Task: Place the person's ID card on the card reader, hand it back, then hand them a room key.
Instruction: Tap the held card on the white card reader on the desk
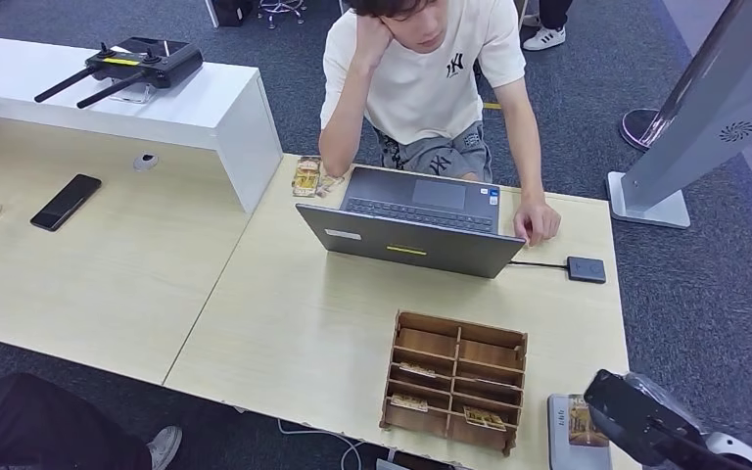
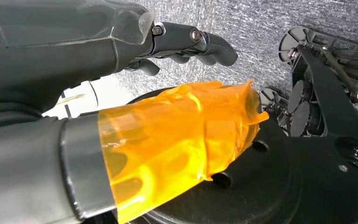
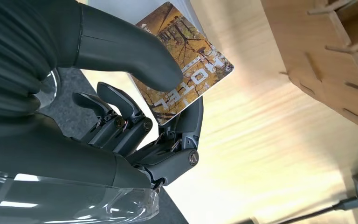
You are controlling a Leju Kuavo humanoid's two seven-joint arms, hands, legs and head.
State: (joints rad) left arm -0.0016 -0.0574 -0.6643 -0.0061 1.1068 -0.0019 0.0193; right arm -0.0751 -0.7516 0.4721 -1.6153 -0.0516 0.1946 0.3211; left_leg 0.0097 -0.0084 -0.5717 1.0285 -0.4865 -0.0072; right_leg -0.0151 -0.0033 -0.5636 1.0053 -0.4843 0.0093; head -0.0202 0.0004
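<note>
Right hand point(image 3: 135, 116) pinches the room key point(image 3: 186, 65), a card printed with autumn trees and "HOTEL", thumb on its face, at the table's point(image 1: 284, 323) near right edge beside the wooden card rack point(image 1: 455, 382). Left hand point(image 2: 177, 44) holds nothing, fingers loosely curled. Bare tabletop lies between rack and laptop point(image 1: 411, 230); the card reader point(image 1: 586, 269) sits right of the laptop.

A pale wood-grain table point(image 1: 284, 323) carries an open grey laptop point(image 1: 416, 223), a brown wooden compartment rack point(image 1: 455, 380), a small black square card reader point(image 1: 586, 269) on a cable, a black phone point(image 1: 66, 202) and a white raised counter block point(image 1: 108, 98).
</note>
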